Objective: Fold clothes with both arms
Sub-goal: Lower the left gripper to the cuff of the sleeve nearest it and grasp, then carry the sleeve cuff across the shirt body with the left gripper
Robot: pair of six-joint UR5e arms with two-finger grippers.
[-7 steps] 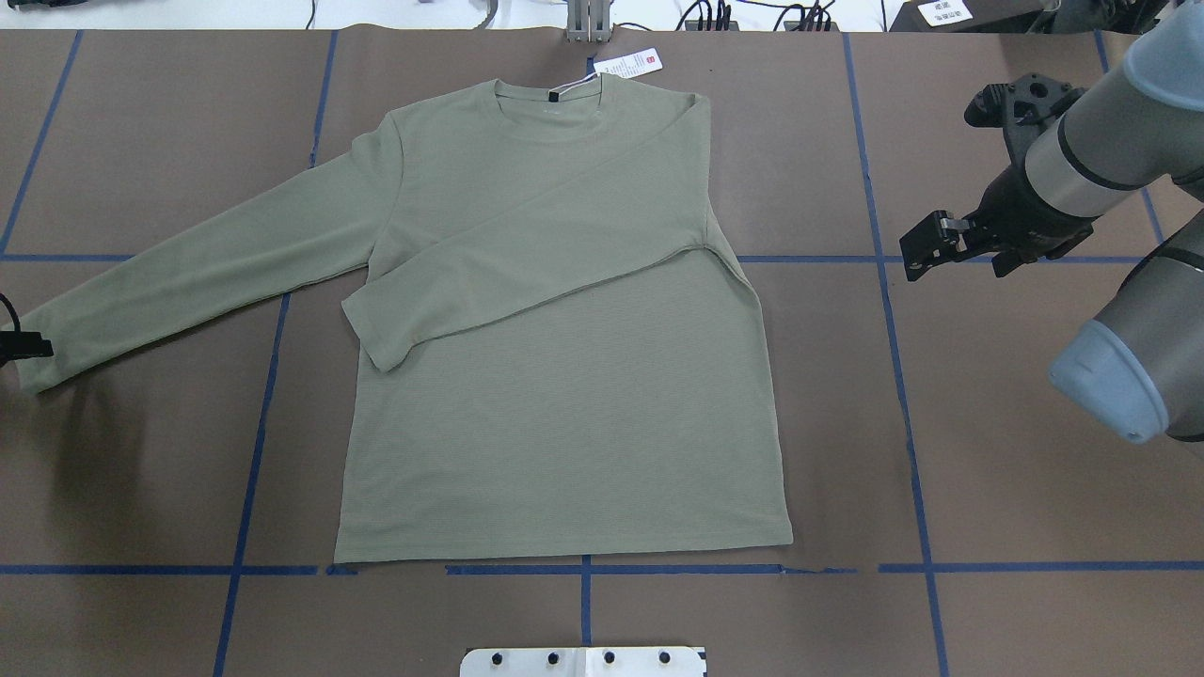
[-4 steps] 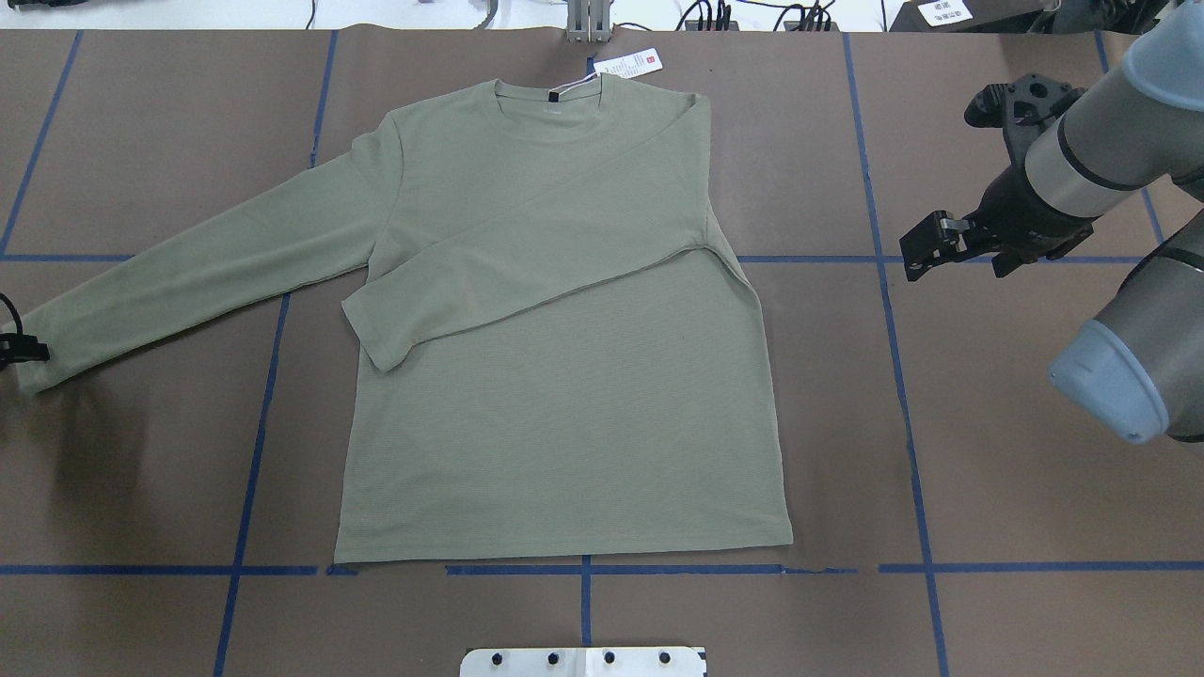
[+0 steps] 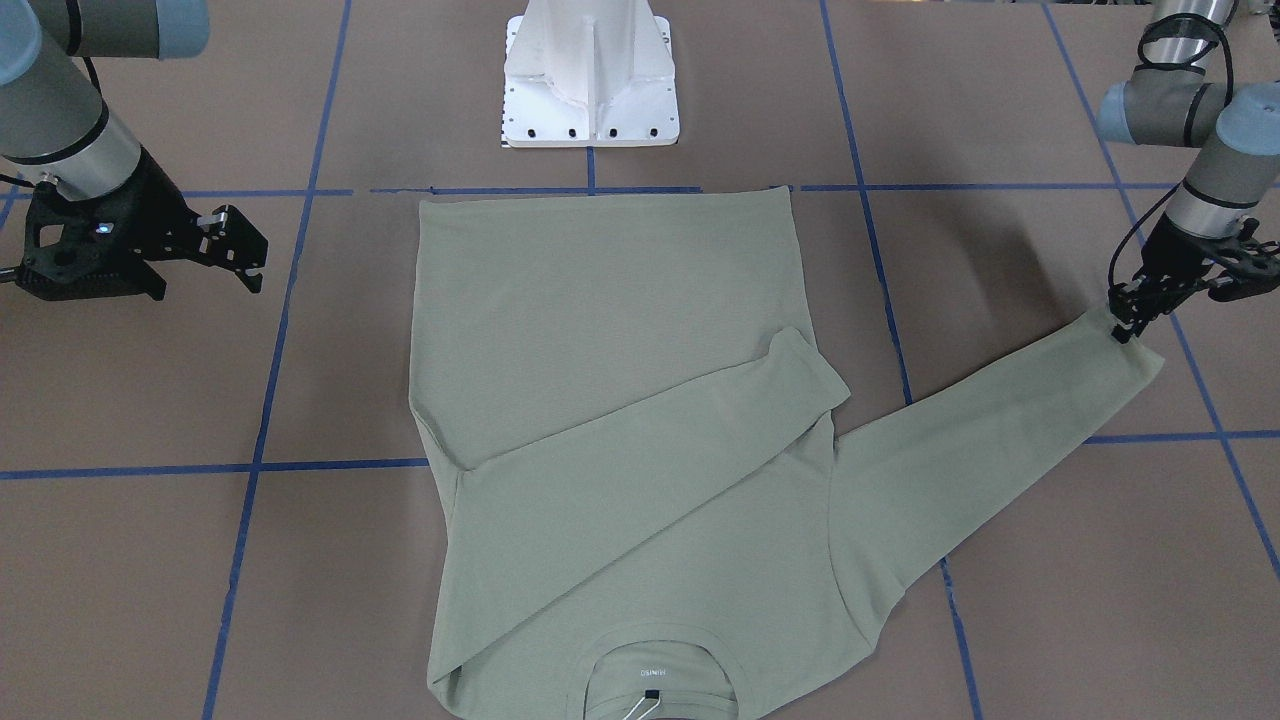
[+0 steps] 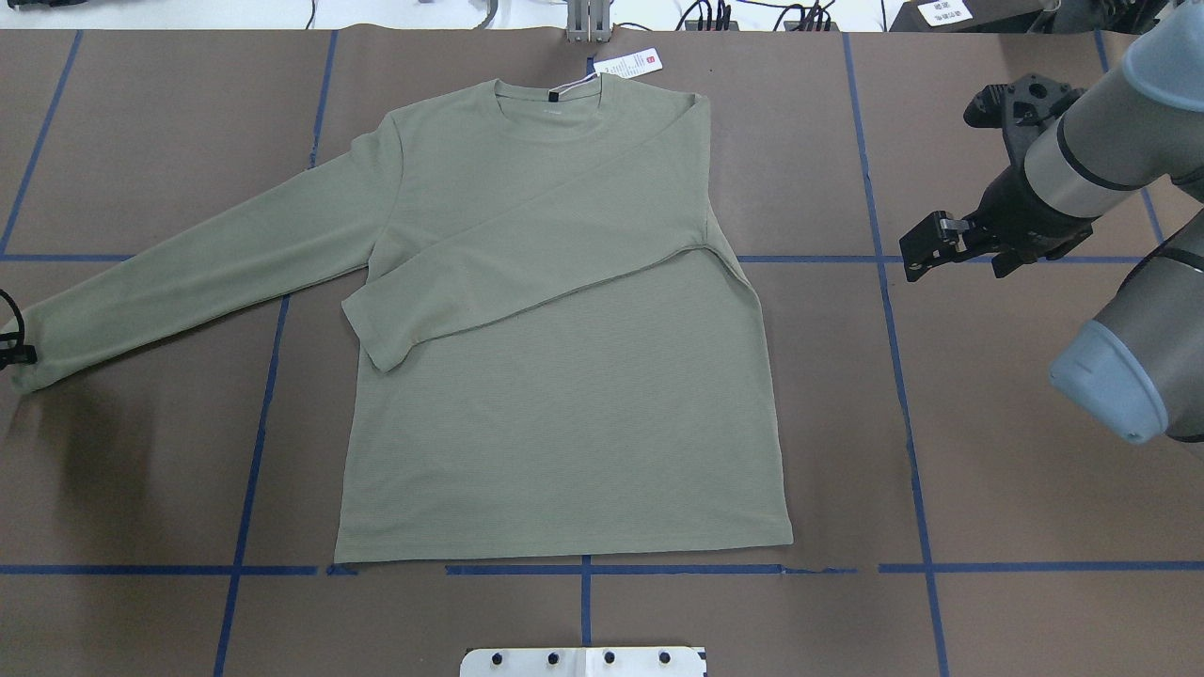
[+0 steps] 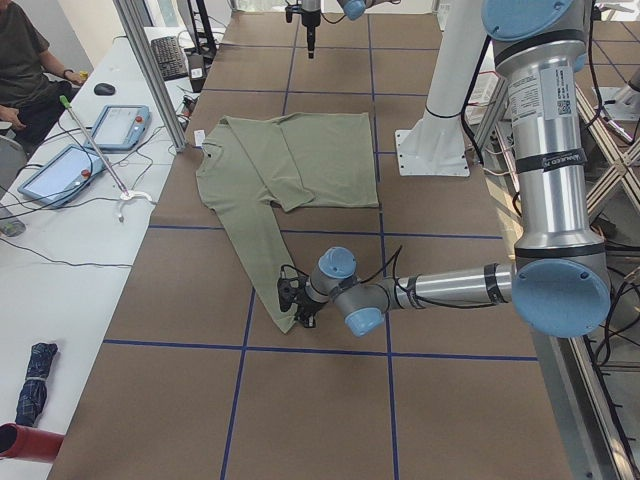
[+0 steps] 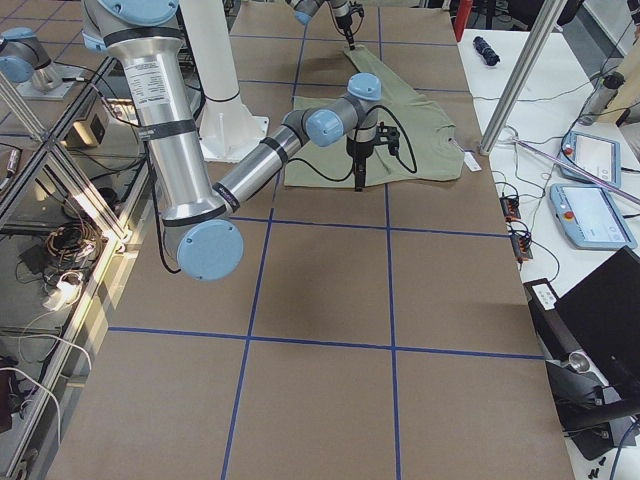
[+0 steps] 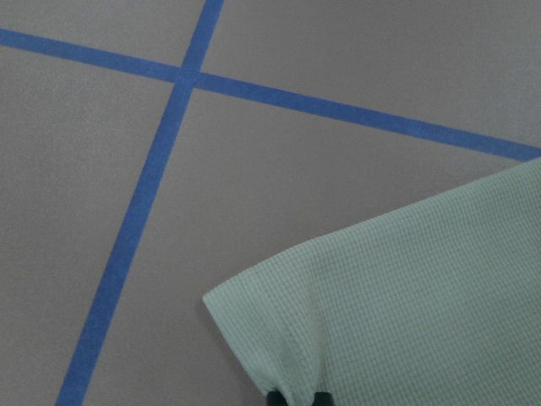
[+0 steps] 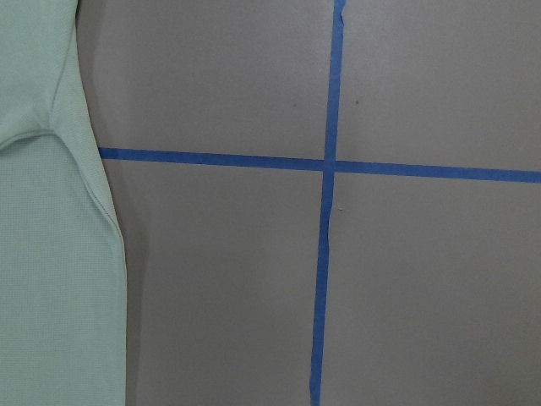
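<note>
A sage-green long-sleeved knit shirt (image 4: pixel 564 404) lies flat, front up, on the brown surface (image 4: pixel 988 489). Its ribbed collar (image 4: pixel 550 102) and white hang tag (image 4: pixel 628 64) are at the edge far from the robot. The folded sleeve (image 4: pixel 527 254) slants across the chest. The outstretched sleeve (image 4: pixel 188 273) runs to the robot's left, its cuff (image 7: pixel 254 338) pinched in the left pincer (image 3: pixel 1124 326). The right pincer (image 4: pixel 920 254), jaws apart, hangs over bare surface beside the shirt's right side, apart from it.

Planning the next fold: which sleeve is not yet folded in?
The outstretched sleeve on the robot's left, its cuff in the left end effector; the other sleeve lies folded across the shirt.
</note>
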